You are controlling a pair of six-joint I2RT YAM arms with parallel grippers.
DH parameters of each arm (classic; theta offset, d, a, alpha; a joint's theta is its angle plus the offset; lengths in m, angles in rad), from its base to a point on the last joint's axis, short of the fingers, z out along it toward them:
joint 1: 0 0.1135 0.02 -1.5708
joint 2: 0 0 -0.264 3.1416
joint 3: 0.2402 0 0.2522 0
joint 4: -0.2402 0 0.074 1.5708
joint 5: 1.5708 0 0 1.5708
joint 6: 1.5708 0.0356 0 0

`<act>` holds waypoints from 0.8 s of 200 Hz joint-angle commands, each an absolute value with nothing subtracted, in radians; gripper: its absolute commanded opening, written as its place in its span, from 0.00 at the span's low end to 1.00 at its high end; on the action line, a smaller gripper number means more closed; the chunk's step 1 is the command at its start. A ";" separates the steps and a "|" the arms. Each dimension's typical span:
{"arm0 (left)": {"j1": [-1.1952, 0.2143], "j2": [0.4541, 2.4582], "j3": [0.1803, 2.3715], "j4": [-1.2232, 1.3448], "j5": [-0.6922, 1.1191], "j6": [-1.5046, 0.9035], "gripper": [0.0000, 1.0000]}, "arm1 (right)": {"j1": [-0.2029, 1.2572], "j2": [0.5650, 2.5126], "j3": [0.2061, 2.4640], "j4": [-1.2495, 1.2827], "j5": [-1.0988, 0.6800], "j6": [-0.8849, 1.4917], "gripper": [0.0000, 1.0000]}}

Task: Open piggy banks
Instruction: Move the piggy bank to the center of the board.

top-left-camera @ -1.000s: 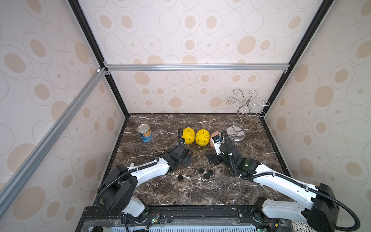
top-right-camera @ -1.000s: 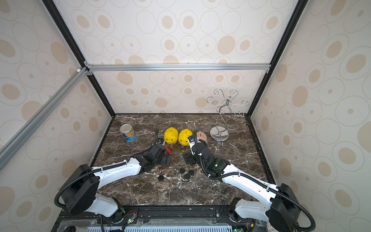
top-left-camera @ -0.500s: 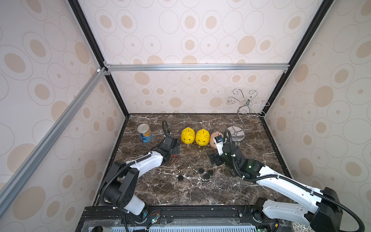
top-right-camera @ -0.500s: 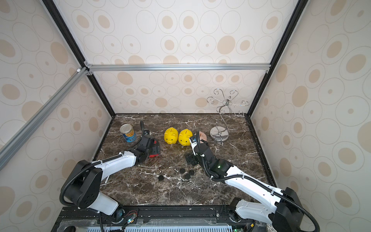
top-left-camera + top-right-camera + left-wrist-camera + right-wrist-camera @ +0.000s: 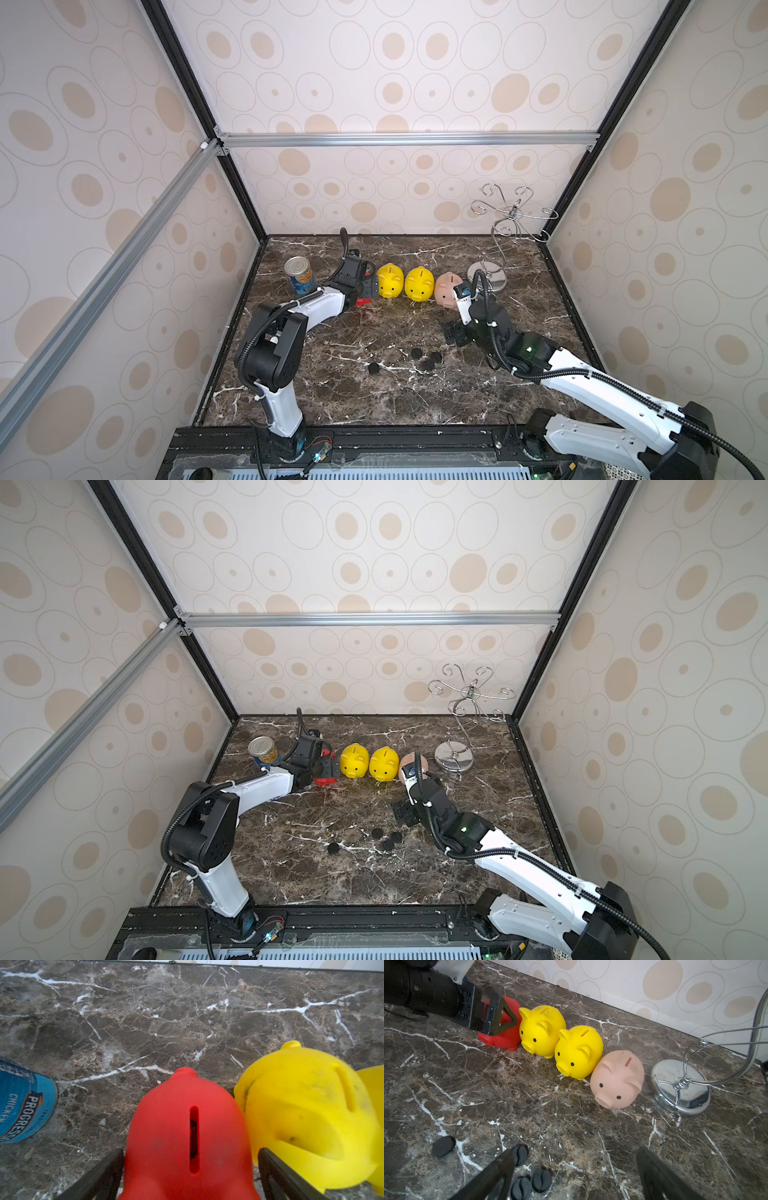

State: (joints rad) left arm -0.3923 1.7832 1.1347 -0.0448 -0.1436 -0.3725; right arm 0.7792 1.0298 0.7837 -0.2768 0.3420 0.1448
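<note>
Hovering well above mid-worktop, the right gripper has its jaws spread wide and holds nothing. Four black plugs lie loose just beside it. Farther back, a row runs along the far edge: red pig, first yellow pig, second yellow pig, pink pig. Vs 1 s ago, the red pig has gone from mid-worktop to the row's left end, feet down, touching the first yellow pig. The left gripper straddles it w/ jaws now parted. Tin can is toward the far-left corner, chrome stand toward the far-right.
</note>
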 commanded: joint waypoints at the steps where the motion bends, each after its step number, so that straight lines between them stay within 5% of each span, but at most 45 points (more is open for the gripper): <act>1: -0.388 1.727 1.198 -0.092 -0.149 -0.329 1.00 | 0.776 1.010 0.830 -0.337 0.365 0.134 0.99; 41: -0.389 1.618 1.247 -0.171 -0.201 -0.330 1.00 | 0.775 0.991 0.886 -0.383 0.358 0.120 1.00; 88: -0.420 1.290 1.052 -0.143 -0.246 -0.411 1.00 | 0.777 0.890 0.929 -0.429 0.306 0.034 1.00; 128: -0.522 0.978 0.704 -0.002 -0.592 -0.511 1.00 | 0.773 0.827 0.701 -0.183 0.628 0.064 0.98; 160: -0.531 0.846 0.425 0.226 -0.854 -0.454 1.00 | 0.703 0.820 0.468 0.183 0.684 -0.107 0.98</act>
State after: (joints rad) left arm -0.5304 0.8940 0.5812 0.0273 -0.5766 -0.4744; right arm 0.7563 0.8135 0.6060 -0.0971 0.5659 0.0128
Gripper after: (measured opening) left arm 0.999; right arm 0.985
